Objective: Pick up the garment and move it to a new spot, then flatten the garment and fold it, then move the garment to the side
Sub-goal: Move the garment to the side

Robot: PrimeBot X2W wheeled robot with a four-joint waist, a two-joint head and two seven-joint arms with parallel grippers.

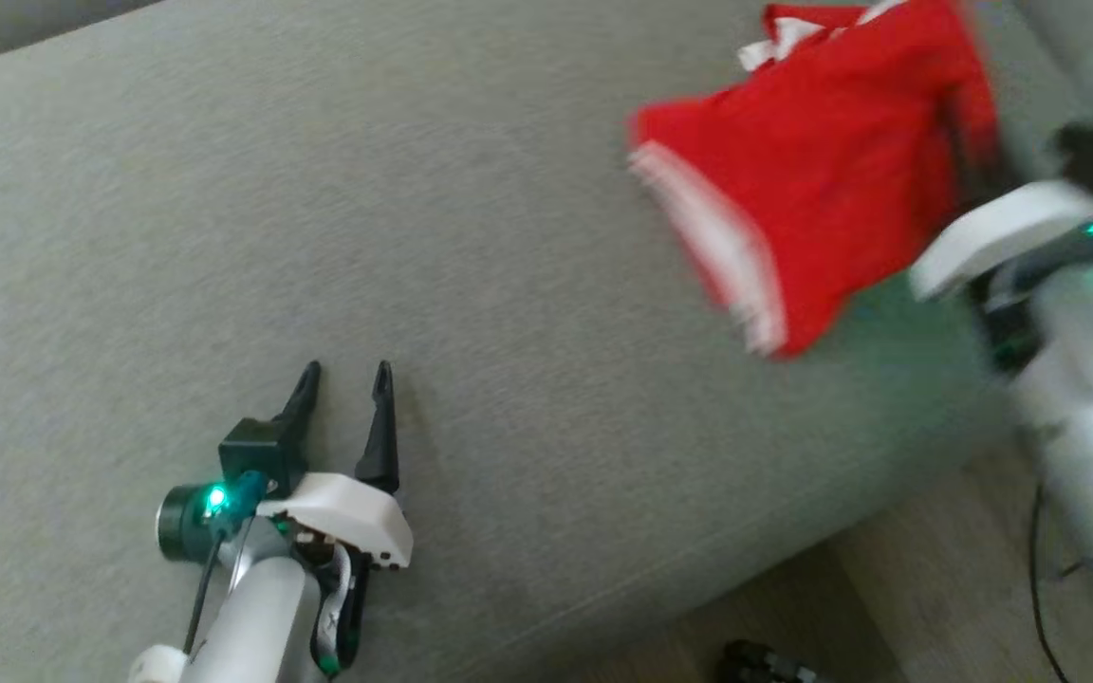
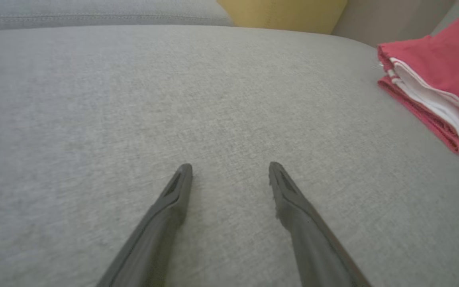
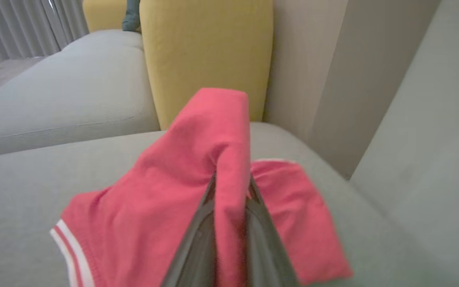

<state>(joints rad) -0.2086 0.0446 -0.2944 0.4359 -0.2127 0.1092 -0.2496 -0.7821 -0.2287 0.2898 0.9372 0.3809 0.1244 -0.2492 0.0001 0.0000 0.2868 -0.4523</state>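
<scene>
The garment (image 1: 812, 171) is red with white-striped trim and hangs lifted above the grey sofa seat (image 1: 414, 237) at the upper right of the head view. My right gripper (image 3: 231, 179) is shut on a fold of the garment (image 3: 197, 191), with cloth pinched between the two fingers. In the head view the right wrist shows blurred at the right edge, its fingers hidden behind the cloth. My left gripper (image 1: 345, 375) is open low over bare seat at the lower left, nothing between its fingers (image 2: 173, 195). The garment (image 2: 440, 79) shows at the right edge of the left wrist view.
A yellow cushion (image 3: 209, 56) stands upright at the back of the seat, beside a pale wall panel (image 3: 353, 79). The sofa's front edge runs along the lower right of the head view, with wooden floor (image 1: 888, 607) and a dark object (image 1: 760, 662) below it.
</scene>
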